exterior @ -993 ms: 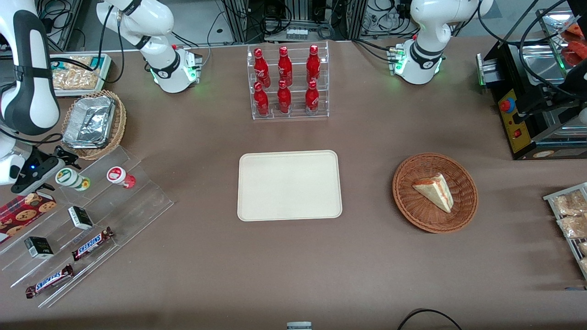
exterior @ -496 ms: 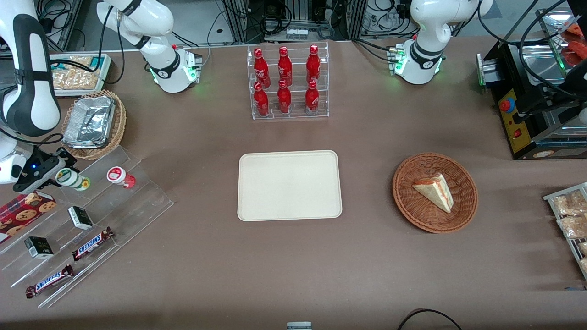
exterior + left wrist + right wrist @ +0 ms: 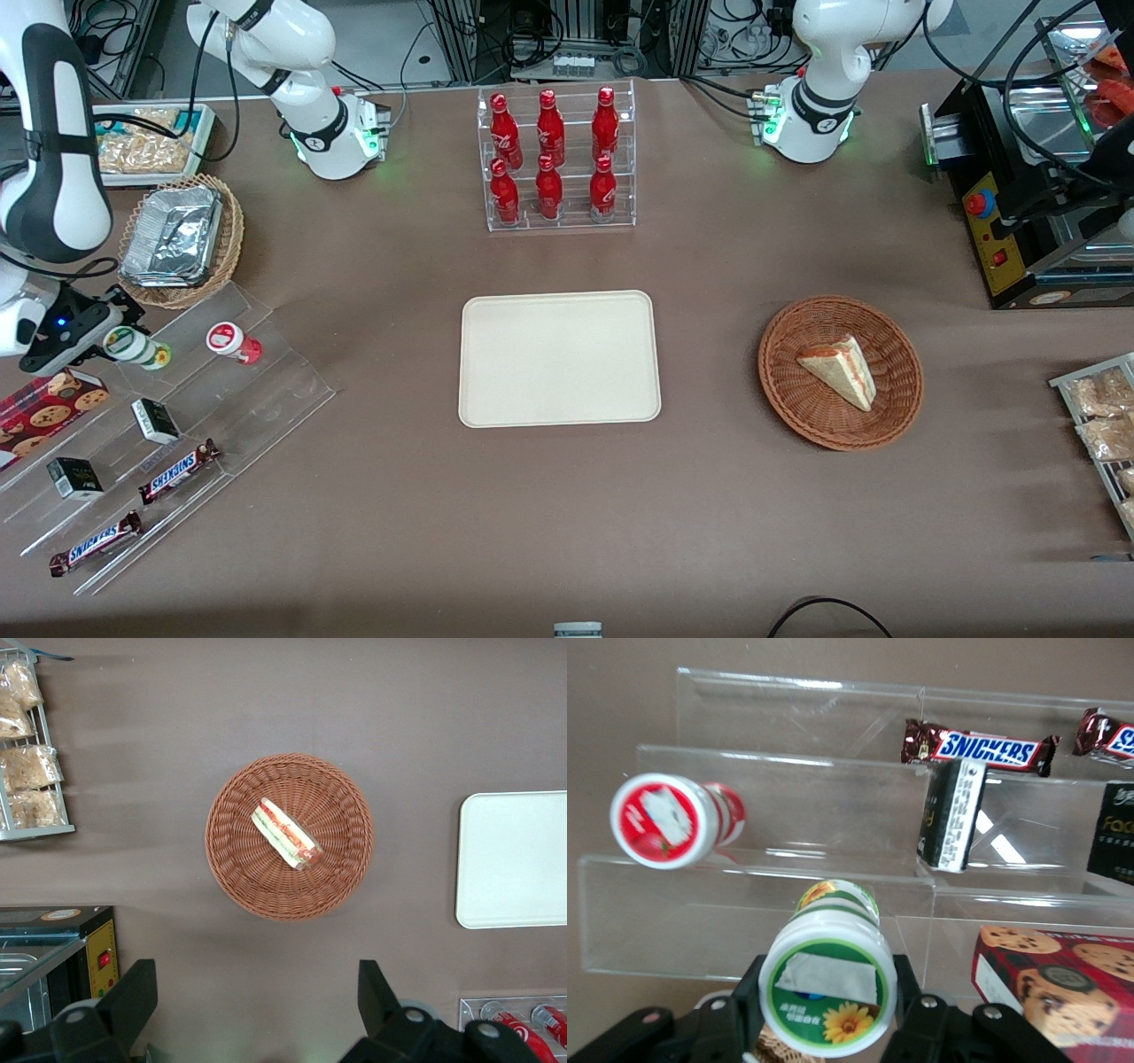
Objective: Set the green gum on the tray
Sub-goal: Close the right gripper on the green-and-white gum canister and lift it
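I have the gripper [image 3: 99, 339] at the top step of the clear acrylic display stand [image 3: 266, 390], at the working arm's end of the table. From the wrist camera, its two black fingers [image 3: 749, 997] sit against either side of the green gum [image 3: 828, 979], pinching the bottle just below its lid. In the front view the green gum [image 3: 135, 346] is tilted on that top step. The red-lidded bottle [image 3: 232, 342] stands just beside it on the next step down, apart from it. Lower steps of the stand carry a small black box [image 3: 156, 420] and Snickers bars [image 3: 177, 470]; a cookie box [image 3: 49, 403] lies on the top step. The tray [image 3: 559, 358] sits well apart from the stand, toward the table's middle.
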Available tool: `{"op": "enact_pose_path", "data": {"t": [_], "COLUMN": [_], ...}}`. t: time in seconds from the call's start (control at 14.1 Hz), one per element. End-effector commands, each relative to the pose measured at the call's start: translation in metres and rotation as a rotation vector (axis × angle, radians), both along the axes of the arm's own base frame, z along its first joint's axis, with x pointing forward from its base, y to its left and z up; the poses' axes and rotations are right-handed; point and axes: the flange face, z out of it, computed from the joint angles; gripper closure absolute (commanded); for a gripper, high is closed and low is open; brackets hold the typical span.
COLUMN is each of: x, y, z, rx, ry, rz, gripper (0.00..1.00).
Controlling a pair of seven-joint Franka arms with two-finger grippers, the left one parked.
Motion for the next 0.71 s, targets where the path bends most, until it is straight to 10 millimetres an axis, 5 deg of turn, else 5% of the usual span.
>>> {"op": "enact_pose_path", "data": {"t": [0.0,0.64], "x": [0.022,0.060], "y": [0.026,0.192], "z": [0.040,0.024], "rx": [0.000,0.049], "ry": [0.023,0.055], "rz": [-0.032,-0.279], "gripper": [1.00,1.00]}}
